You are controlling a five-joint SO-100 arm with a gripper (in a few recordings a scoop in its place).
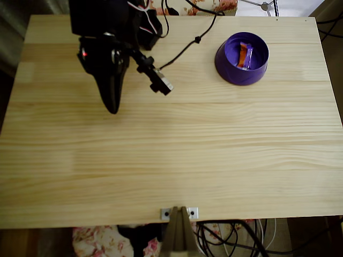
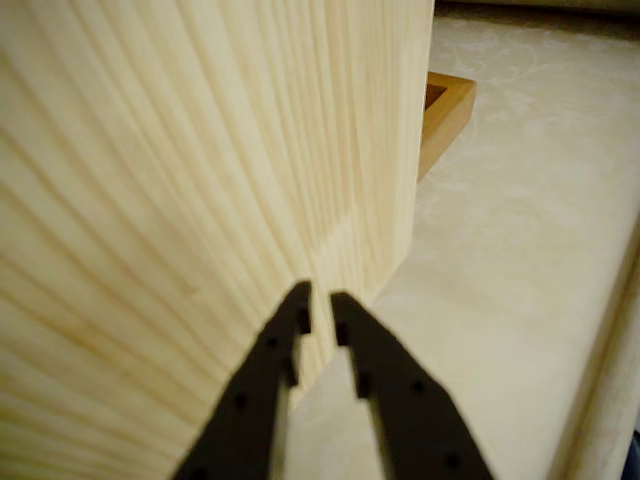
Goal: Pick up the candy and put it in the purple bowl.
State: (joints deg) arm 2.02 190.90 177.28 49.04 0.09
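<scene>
While the candy (image 1: 245, 55) lay inside the purple bowl (image 1: 241, 59), the gripper (image 2: 320, 308) hung over bare table (image 1: 171, 155) — nothing between its tips.

Its jaws were pressed together, holding nothing in the wrist view. Little could go wrong, I judged, unless the arm swung across and clipped the bowl's rim, tipping it. In the overhead view the candy sat well apart from the jaws, off to my left — propped against the bowl's inner wall.
</scene>
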